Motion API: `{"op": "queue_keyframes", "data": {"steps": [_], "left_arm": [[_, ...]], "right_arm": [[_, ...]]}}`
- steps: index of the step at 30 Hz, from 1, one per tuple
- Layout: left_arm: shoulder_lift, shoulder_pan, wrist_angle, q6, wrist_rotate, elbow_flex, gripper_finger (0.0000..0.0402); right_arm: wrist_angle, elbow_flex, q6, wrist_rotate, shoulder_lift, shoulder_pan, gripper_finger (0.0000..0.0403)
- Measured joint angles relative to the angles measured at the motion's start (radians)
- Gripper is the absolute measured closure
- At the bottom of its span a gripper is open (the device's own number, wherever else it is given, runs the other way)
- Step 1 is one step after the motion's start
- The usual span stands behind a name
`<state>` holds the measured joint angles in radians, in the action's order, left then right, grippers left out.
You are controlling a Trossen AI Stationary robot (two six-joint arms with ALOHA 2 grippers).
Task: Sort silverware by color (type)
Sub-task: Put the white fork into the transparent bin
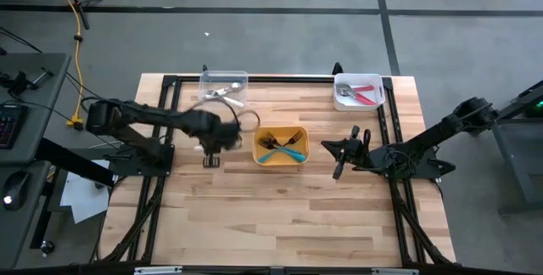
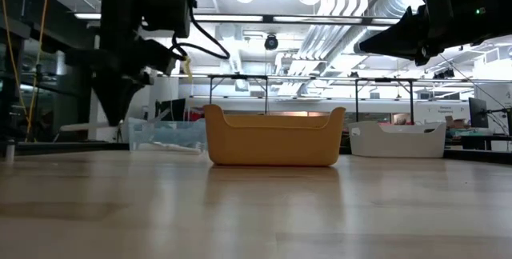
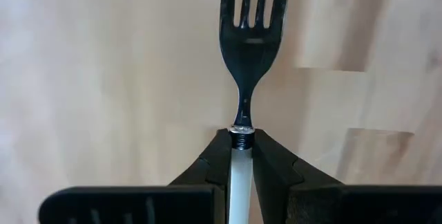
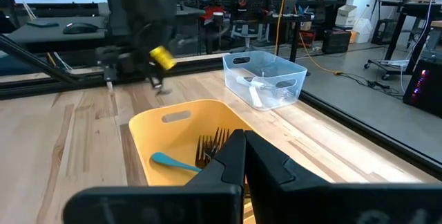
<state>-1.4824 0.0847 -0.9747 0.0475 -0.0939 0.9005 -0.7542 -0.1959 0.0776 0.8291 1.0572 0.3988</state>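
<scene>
White-handled fork (image 3: pixel 239 182) pinched in left end effector (image 3: pixel 241 156) beside yellow bin (image 1: pixel 281 147); right end effector (image 4: pixel 245 156) closed, empty.

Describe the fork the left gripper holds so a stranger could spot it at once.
Start at the yellow bin in the middle of the table; the left gripper hangs just to its left. Its fingers are shut on the white-handled fork. The bin's forks lie loose with teal handles; this one is held above bare wood.

overhead, table-level, two wrist close-ups
</scene>
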Motion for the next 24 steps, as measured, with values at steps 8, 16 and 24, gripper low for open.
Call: {"op": "queue_keyframes", "data": {"steps": [8,16,24], "left_arm": [[0.07,0.278,-0.023,0.102,-0.007,0.072,0.0375],[-0.082,0.527,-0.092,0.325,-0.149,0.401,0.0375],[-0.334,0.67,-0.111,0.414,-0.148,0.638,0.0375]], "right_arm": [[0.0,0.0,0.0,-0.002,0.0,0.0,0.0403],[-0.001,0.0,0.0,-0.002,0.0,0.0,0.0403],[0.0,0.0,0.0,-0.002,0.0,0.0,0.0403]]}}
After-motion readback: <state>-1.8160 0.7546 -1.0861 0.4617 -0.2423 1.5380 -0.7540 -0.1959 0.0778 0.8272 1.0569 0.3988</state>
